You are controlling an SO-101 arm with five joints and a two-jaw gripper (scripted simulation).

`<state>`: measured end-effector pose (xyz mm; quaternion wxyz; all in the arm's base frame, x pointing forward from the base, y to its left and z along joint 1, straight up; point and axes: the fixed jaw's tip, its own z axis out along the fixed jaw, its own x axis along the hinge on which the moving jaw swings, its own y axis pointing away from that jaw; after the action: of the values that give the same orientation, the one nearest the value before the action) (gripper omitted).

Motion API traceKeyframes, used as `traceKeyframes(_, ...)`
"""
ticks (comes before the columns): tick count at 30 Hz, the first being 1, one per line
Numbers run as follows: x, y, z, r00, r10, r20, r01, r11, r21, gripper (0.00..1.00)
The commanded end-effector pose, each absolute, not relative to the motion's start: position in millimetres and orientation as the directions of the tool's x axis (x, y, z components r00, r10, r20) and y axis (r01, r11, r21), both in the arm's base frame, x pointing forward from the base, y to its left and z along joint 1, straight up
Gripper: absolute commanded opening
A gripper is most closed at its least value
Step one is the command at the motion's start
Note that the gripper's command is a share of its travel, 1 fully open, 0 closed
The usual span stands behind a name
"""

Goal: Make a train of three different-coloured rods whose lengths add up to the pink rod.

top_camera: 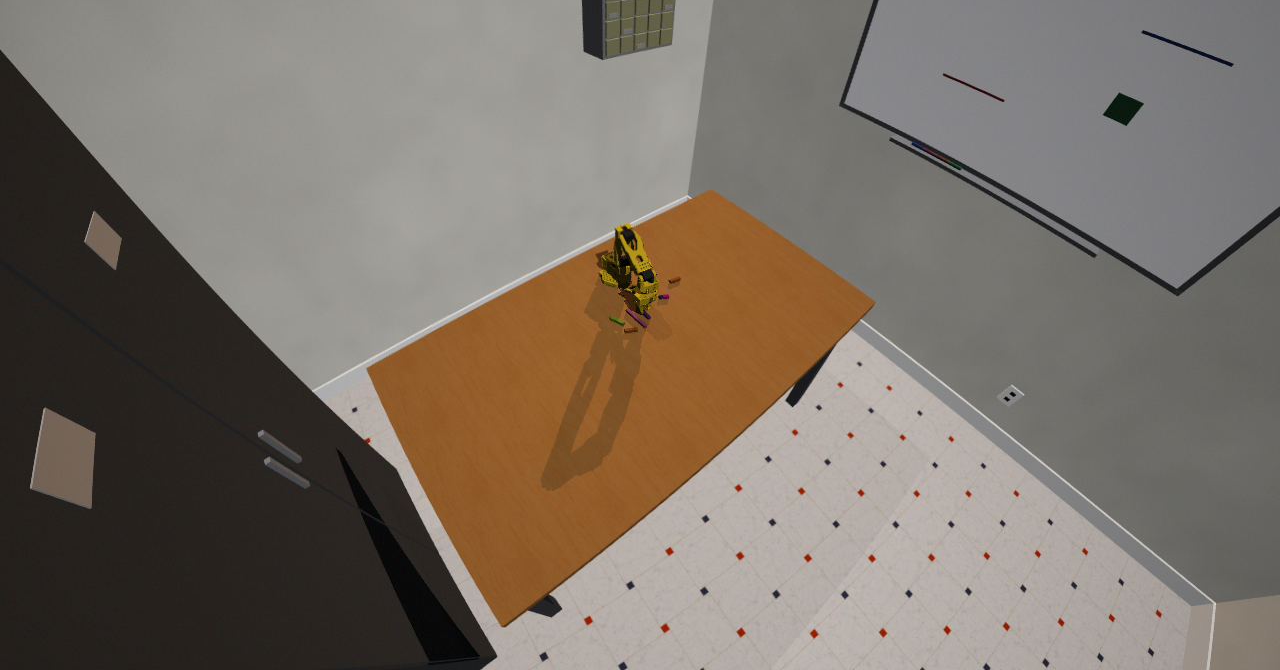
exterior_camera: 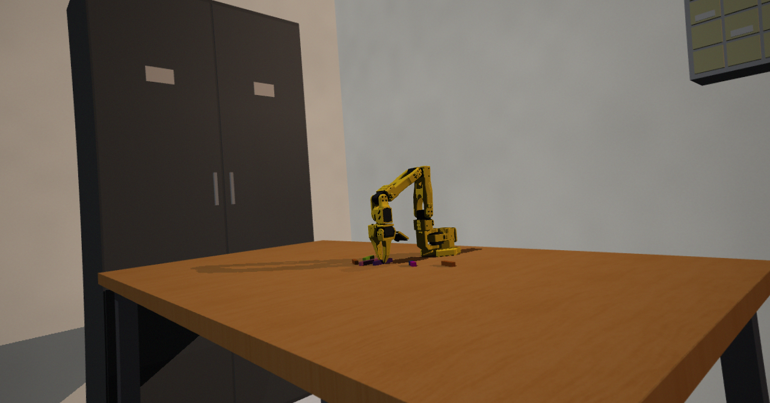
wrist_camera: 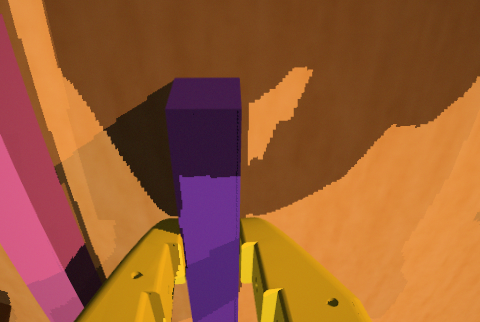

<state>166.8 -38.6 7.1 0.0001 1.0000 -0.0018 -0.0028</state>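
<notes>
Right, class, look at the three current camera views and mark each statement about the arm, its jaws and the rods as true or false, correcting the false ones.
1. The jaws are shut on the purple rod. True.
2. The pink rod lies to the right of the purple rod in the wrist view. False: it lies to the left.
3. The gripper is raised high above the table. False: it reaches down to the table top among the rods.
4. An orange rod lies apart from the gripper, near the arm's base. True.
5. The cabinet doors stand open. False: both are closed.
</notes>
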Motion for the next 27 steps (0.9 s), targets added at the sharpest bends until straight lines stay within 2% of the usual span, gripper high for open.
traceKeyframes(1,180.4,-41.0,23.9,0.997,-0.004,0.079,-0.005,-1.0,0.014,0.0)
traceKeyframes(17,178.3,-37.4,52.0,0.997,-0.004,0.08,-0.005,-1.0,0.013,0.0)
traceKeyframes(27,177.7,-36.9,55.2,0.997,-0.004,0.08,-0.005,-1.0,0.013,0.0)
